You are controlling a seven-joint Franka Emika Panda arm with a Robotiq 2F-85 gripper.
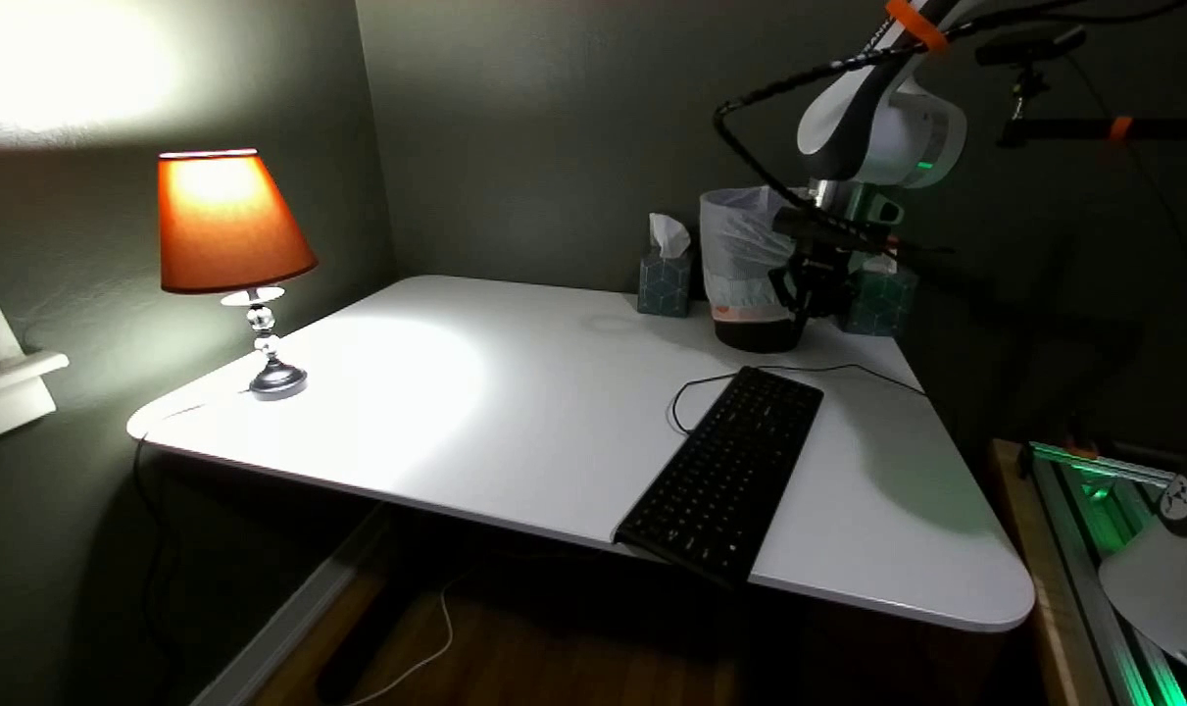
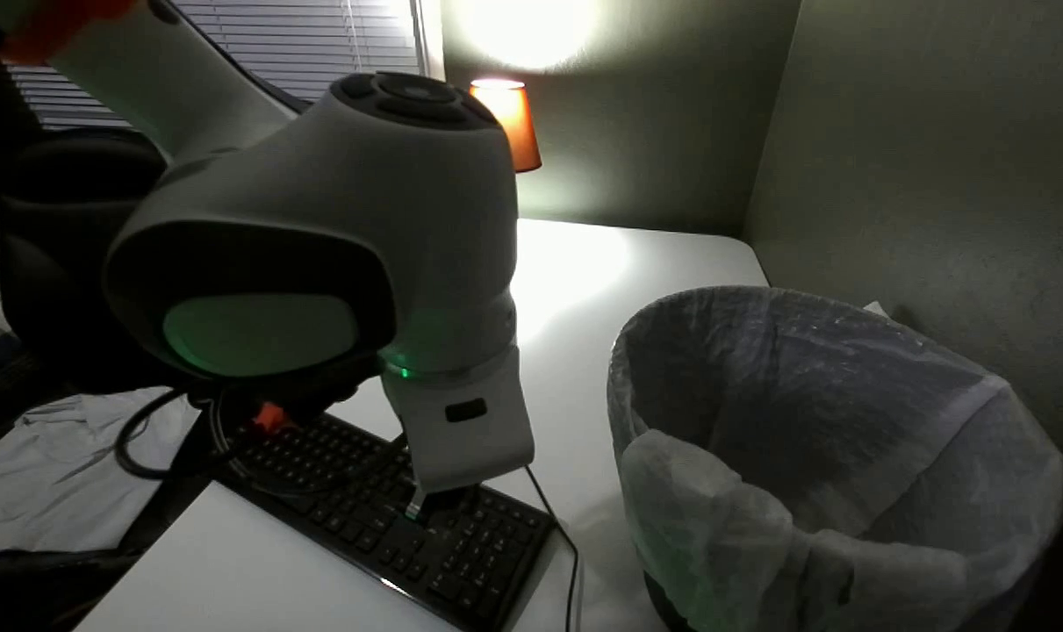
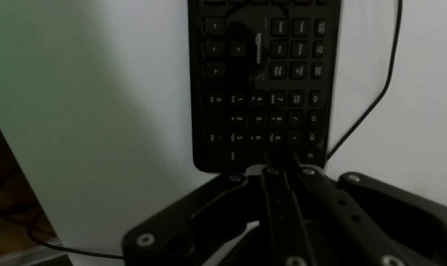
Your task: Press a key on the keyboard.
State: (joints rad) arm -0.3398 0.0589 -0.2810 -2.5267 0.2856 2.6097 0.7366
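One blk kbd point(image 1: 722, 473) on wht desk point(image 1: 544, 402); claw point(image 3: 280, 153) pressed together, nr numpad point(image 3: 258, 119).

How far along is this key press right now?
Looks done: the hand is shut, apparently ready to poke. In progress: probably the aim, since in the wrist view it overlaps the number pad. Left: the press, it seems; an exterior view shows the hand apart from the keyboard.

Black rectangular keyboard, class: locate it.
In an exterior view, the keyboard lies right of centre on the white table, in front of the white-lined bin.
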